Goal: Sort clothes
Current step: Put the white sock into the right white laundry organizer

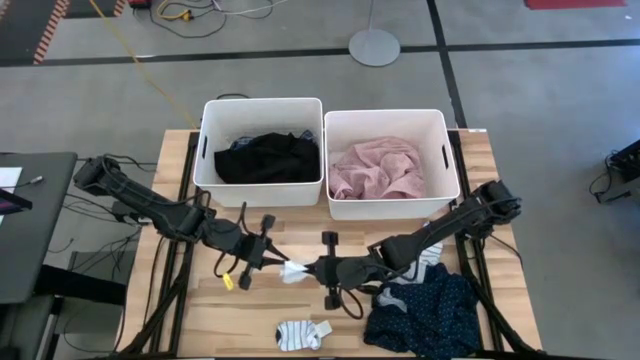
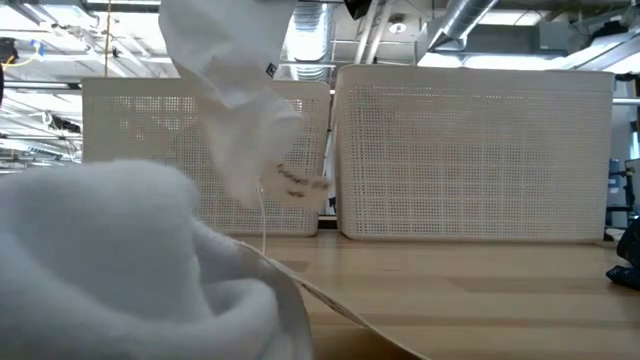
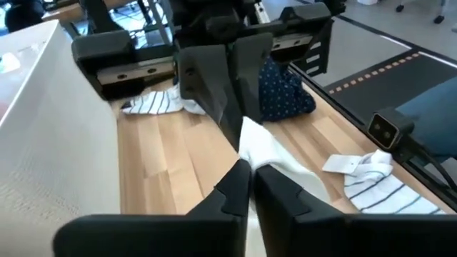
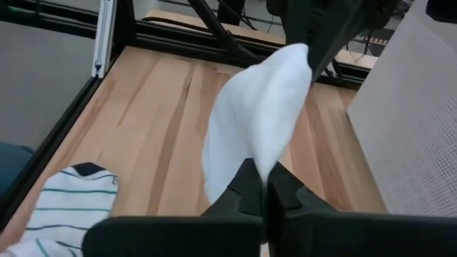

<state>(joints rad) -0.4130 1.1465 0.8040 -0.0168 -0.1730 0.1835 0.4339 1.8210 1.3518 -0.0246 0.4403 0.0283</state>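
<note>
The left gripper (image 1: 268, 257) and the right gripper (image 1: 312, 268) are meeting nose to nose over the front middle of the table, and a small white sock (image 1: 293, 270) is hanging stretched between them. The left wrist view shows the left jaws starting to open on the upper edge of that sock (image 3: 260, 146), and the right wrist view shows the right jaws pinching the same edge of the sock (image 4: 257, 118). So the sock's length is hanging down below the jaws, and neither arm is nearer than the other. The coming move probably turns on the left gripper letting go.

Just in front of the jaws, a striped white-grey sock (image 1: 302, 333) is lying flat on the wood. Beside the right gripper, below its forearm, the navy dotted piece (image 1: 425, 315) is lying crumpled.

Well beyond both jaws, the two white bins are standing side by side: the left bin (image 1: 207, 165) is holding the black top (image 1: 268, 158), and the right bin (image 1: 447, 180) is holding the pink top (image 1: 378, 170).
</note>
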